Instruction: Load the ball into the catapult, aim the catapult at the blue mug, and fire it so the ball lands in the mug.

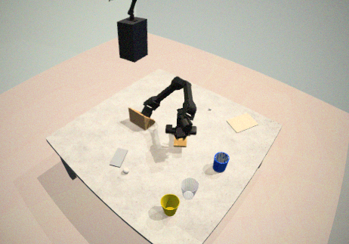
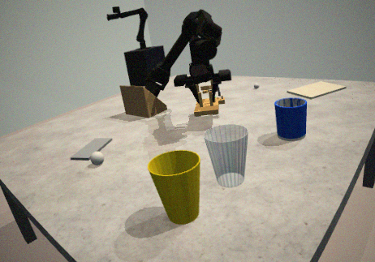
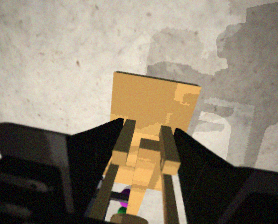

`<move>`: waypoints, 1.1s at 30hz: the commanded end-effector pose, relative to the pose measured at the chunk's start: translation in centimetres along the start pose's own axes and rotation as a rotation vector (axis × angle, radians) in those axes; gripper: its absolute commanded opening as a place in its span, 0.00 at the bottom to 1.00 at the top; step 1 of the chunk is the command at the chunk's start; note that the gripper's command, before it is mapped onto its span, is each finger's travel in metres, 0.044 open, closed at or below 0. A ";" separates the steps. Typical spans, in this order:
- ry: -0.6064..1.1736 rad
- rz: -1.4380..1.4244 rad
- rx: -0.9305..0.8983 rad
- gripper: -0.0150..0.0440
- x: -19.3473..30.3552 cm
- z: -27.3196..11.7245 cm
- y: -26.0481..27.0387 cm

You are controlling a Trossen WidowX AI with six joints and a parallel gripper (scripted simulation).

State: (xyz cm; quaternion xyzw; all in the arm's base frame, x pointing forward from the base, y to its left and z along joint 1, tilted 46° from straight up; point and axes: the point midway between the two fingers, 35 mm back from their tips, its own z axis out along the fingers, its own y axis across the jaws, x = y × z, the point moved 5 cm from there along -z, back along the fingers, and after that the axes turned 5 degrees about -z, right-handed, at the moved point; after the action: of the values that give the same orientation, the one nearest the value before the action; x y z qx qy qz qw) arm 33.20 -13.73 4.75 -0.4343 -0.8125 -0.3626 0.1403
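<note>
Over the table, arm arched, pincer (image 1: 180, 137) (image 2: 207, 97) (image 3: 148, 127) pointing down, half open, clamped on the wooden catapult (image 1: 180, 142) (image 2: 207, 110) (image 3: 150, 100)

A yellow cup (image 1: 170, 206) (image 2: 180, 193) stands near the close corner of the bench (image 1: 94, 127) (image 2: 252, 221), a clear ribbed tumbler (image 1: 189, 188) (image 2: 228, 156) beside it. A grey slab (image 1: 118, 157) (image 2: 92, 148) lies toward the front-left edge, a brown wedge (image 1: 140, 119) (image 2: 137, 100) toward the back-left edge, a cream board (image 1: 242, 122) (image 2: 316, 89) by the right corner.
</note>
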 end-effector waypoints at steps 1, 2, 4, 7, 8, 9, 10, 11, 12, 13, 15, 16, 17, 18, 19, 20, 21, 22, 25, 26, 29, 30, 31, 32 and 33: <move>-0.006 -0.127 0.002 0.25 -0.1 -0.3 0.0; -0.006 -0.161 0.002 0.25 -0.1 -0.3 0.1; -0.006 -0.230 0.001 0.25 -0.1 -0.3 0.1; -0.005 -0.334 0.001 0.25 -0.1 -0.3 0.2; -0.005 -0.368 0.001 0.25 -0.1 -0.3 0.2; -0.005 -0.402 0.001 0.25 -0.1 -0.3 0.3; -0.005 -0.437 0.001 0.25 -0.1 -0.3 0.4; -0.005 -0.471 0.001 0.25 -0.1 -0.2 0.4; -0.005 -0.506 0.000 0.25 -0.1 -0.2 0.5; -0.005 -0.540 0.000 0.25 -0.1 -0.2 0.6; -0.005 -0.609 0.000 0.25 -0.1 -0.2 0.8; -0.005 -0.643 0.000 0.25 -0.1 -0.2 0.9; -0.005 -0.678 0.000 0.25 -0.1 -0.2 1.0; -0.005 -0.712 -0.001 0.25 0.0 -0.2 1.1; -0.004 -0.747 -0.001 0.25 0.0 -0.2 1.3; -0.004 -0.781 -0.001 0.25 0.0 -0.2 1.4; -0.004 -0.815 -0.001 0.25 0.1 -0.1 1.6; -0.004 -0.850 -0.002 0.25 0.1 -0.1 1.8; -0.004 -0.930 -0.002 0.25 0.4 -0.1 2.5; -0.004 -0.935 -0.003 0.25 0.4 -0.1 2.6; -0.004 -0.935 -0.003 0.25 0.6 -0.1 2.8; -0.004 -0.935 -0.003 0.25 0.6 -0.1 2.8; -0.004 -0.935 -0.003 0.25 0.6 -0.1 2.8; -0.004 -0.935 -0.003 0.25 0.6 -0.1 2.8; -0.004 -0.935 -0.003 0.25 0.6 -0.1 2.8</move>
State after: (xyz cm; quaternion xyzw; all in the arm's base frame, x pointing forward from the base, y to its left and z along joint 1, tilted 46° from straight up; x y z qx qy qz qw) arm 35.00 -12.14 6.01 -0.0252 -0.9207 -0.3883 -0.0313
